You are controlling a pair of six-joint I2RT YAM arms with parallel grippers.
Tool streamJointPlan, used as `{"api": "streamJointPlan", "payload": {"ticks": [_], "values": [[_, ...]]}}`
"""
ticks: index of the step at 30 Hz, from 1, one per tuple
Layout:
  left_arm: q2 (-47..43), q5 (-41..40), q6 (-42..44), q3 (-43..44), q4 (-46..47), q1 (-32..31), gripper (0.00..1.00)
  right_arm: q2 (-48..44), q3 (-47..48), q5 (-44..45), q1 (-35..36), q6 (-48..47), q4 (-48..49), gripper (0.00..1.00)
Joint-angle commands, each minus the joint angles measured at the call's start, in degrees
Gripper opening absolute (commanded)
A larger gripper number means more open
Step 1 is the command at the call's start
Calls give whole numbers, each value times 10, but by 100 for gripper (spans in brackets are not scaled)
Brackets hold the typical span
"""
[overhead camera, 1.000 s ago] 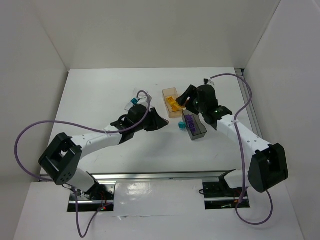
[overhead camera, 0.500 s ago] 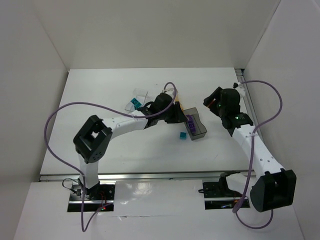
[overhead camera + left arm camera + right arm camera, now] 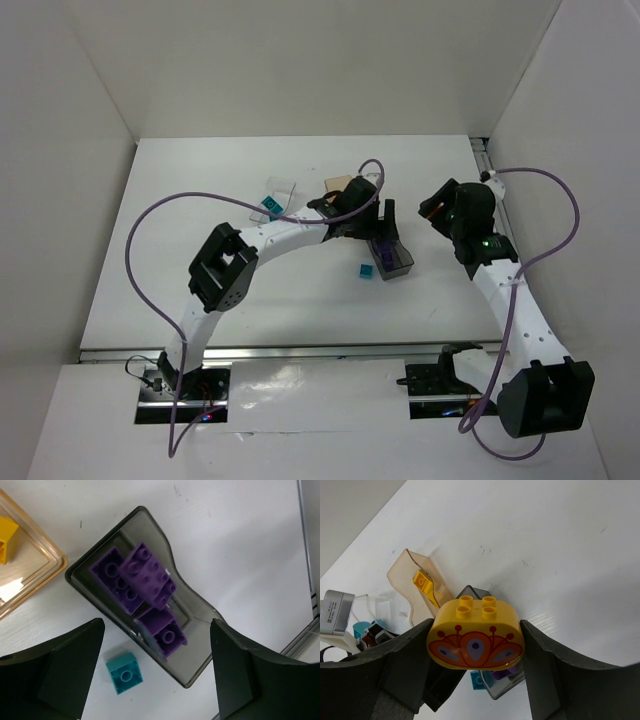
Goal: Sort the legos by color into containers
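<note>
purple plastic lego bricks (image 3: 150,577) sit in dark grey plastic box (image 3: 200,645), left claw (image 3: 157,630) wide open above; small teal brick (image 3: 125,672) lies on white counter (image 3: 240,540) beside it; right claw (image 3: 475,630) grips yellow rounded brick (image 3: 476,645) w/ orange pattern, not yet binned

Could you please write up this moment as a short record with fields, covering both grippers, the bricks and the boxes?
left gripper: open, over the dark grey plastic box
grey box contents: three purple bricks
right gripper: shut on a yellow rounded brick with orange pattern
unsorted: one teal square brick, beside the grey box
tan wood-coloured box: holds a yellow brick
clear plastic tray: holds a teal brick
</note>
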Motion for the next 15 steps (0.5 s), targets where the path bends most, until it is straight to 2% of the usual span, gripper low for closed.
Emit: {"api": "streamJointPlan", "payload": {"ticks": [1, 4, 8, 9, 15], "values": [[-38, -5, 12, 11, -21, 0, 92, -12, -4, -10, -3, -10, -6, 52], [-98, -5, 23, -7, -21, 0, 92, -12, -4, -29, -3, -18, -6, 52], [-210, -61, 28, -46, -26, 0, 80, 20, 3, -97, -3, -43, 25, 52], [-233, -75, 28, -70, -41, 17, 77, 31, 9, -107, 3, -51, 30, 52], [-370, -85, -9, -155, -102, 122, 79, 132, 71, -114, 80, -70, 51, 52]]}}
